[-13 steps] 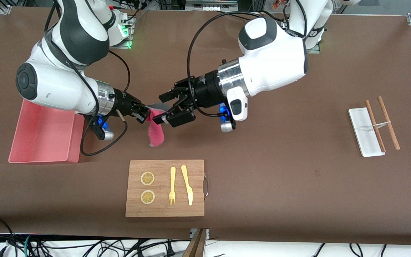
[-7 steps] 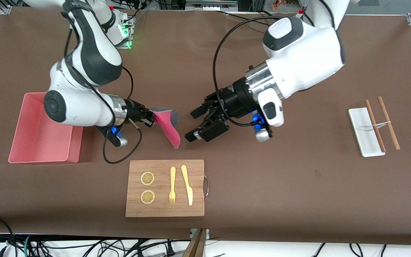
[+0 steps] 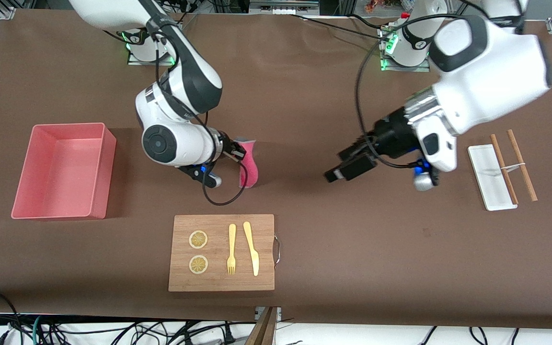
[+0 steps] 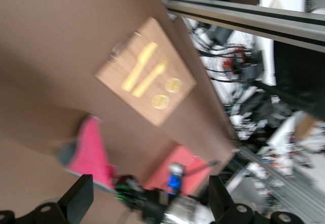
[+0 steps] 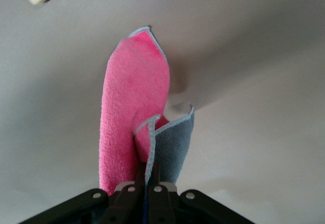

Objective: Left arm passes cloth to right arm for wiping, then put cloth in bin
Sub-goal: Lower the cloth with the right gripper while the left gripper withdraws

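The magenta-pink cloth (image 3: 249, 168) with its grey backing hangs from my right gripper (image 3: 240, 154), which is shut on its top edge over the bare brown table. In the right wrist view the cloth (image 5: 131, 113) droops folded from the closed right gripper (image 5: 147, 179). My left gripper (image 3: 342, 165) hangs open and holds nothing, over the table toward the left arm's end, well apart from the cloth. The left wrist view shows the left gripper (image 4: 150, 203) spread wide, with the cloth (image 4: 91, 150) and the bin (image 4: 163, 167) farther off. The salmon-pink bin (image 3: 108, 158) stands at the right arm's end of the table.
A wooden board (image 3: 266, 225) with two lemon slices, a fork and a knife lies nearer to the front camera than the cloth. A small white tray (image 3: 482, 165) with two brown sticks tied together, one on its edge and one beside it, sits at the left arm's end.
My left gripper has drawn back from the cloth toward its own end of the table, staying open. The right arm has swung away from the bin, carrying the cloth.
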Tool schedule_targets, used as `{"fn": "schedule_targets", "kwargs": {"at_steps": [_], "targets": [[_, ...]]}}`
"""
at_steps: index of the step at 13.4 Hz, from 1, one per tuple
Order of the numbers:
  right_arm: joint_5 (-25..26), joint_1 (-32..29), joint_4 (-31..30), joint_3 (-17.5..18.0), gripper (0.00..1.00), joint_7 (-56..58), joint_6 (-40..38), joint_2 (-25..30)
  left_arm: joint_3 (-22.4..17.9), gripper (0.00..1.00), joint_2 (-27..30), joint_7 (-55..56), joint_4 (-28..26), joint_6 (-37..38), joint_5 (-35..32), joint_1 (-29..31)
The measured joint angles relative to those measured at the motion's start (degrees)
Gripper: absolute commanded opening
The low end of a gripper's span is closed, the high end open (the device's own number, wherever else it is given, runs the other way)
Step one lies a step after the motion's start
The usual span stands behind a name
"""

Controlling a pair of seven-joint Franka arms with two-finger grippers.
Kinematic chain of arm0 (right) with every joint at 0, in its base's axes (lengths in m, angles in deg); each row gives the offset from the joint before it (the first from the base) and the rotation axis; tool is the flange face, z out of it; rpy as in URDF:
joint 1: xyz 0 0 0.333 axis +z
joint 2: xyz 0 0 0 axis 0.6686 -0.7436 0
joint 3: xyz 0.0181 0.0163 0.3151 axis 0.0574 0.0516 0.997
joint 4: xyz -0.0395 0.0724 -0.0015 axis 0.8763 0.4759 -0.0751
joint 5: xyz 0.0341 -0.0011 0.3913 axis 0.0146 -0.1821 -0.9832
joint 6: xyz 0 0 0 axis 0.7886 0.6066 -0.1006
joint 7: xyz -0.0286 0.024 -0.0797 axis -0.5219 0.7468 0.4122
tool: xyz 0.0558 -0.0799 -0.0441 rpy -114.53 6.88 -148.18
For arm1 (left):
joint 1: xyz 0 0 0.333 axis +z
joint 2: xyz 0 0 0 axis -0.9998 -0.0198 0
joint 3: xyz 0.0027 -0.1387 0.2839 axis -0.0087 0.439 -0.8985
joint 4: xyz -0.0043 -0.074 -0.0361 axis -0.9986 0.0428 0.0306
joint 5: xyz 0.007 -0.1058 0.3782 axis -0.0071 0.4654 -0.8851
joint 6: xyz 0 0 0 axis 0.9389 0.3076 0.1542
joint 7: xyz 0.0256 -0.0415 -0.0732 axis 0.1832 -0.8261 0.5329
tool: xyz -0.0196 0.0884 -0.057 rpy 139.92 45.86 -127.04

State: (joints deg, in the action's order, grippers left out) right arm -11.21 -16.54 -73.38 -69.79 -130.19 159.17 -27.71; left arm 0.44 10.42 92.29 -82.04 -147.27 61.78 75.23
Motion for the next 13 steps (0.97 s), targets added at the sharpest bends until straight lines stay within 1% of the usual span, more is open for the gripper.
{"fn": "schedule_targets", "kwargs": {"at_steps": [2,4,6,7,8,10,13], "targets": [[0.0,1.2,-0.1,0.0,0.0,0.0,0.0,-0.4,0.0,1.0,2.5,-5.0,-0.6,8.7,-6.0,4.0],[0.4,1.8,-0.4,0.0,0.0,0.0,-0.3,-2.3,0.0,1.0,4.6,-10.2,-0.8,16.7,-14.5,6.2],[2.7,1.7,-1.4,-0.2,0.0,2.4,-1.5,-4.5,0.0,1.0,6.6,-15.9,-1.3,23.6,-22.7,8.1],[4.1,1.5,-2.3,-0.7,0.0,4.5,-2.3,-5.2,0.0,1.0,7.6,-19.0,-2.3,25.9,-26.7,8.9],[5.3,1.0,-3.0,-1.3,0.0,6.3,-3.2,-5.7,0.0,1.0,8.8,-22.1,-3.9,26.9,-30.6,9.6],[8.8,-1.8,-3.6,-2.5,0.0,11.6,-6.9,-5.8,0.1,1.0,12.2,-27.3,-9.2,27.2,-37.3,10.9],[13.1,-9.4,-3.6,-3.4,0.0,21.7,-11.7,-5.8,0.0,1.0,16.7,-31.5,-17.4,25.8,-40.7,13.3]]}}
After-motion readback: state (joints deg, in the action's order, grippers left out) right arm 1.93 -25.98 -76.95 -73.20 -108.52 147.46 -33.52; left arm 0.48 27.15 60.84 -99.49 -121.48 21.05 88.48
